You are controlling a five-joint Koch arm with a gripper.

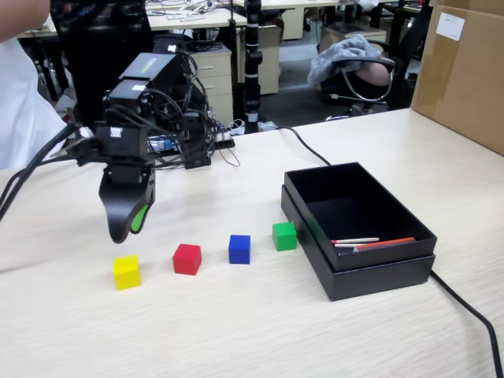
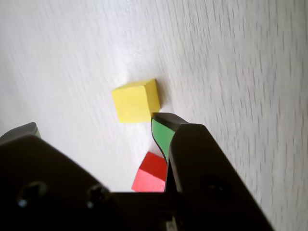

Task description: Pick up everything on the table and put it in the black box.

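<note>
Four small cubes lie in a row on the beige table (image 1: 236,339): yellow (image 1: 126,272), red (image 1: 187,258), blue (image 1: 239,249), green (image 1: 284,235). The black box (image 1: 378,277) stands just right of the green cube. My gripper (image 1: 128,228) hangs above the table, just behind and above the yellow cube, open and empty. In the wrist view the gripper (image 2: 96,125) has its green-padded jaws wide apart. The yellow cube (image 2: 136,101) lies just beyond the right jaw tip. The red cube (image 2: 151,174) shows partly beside that jaw.
Thin red and white sticks (image 1: 370,242) lie inside the black box. A brown cardboard box (image 1: 465,71) stands at the back right. A black cable (image 1: 466,309) runs past the box's right side. Wires (image 1: 228,146) bunch behind the arm's base.
</note>
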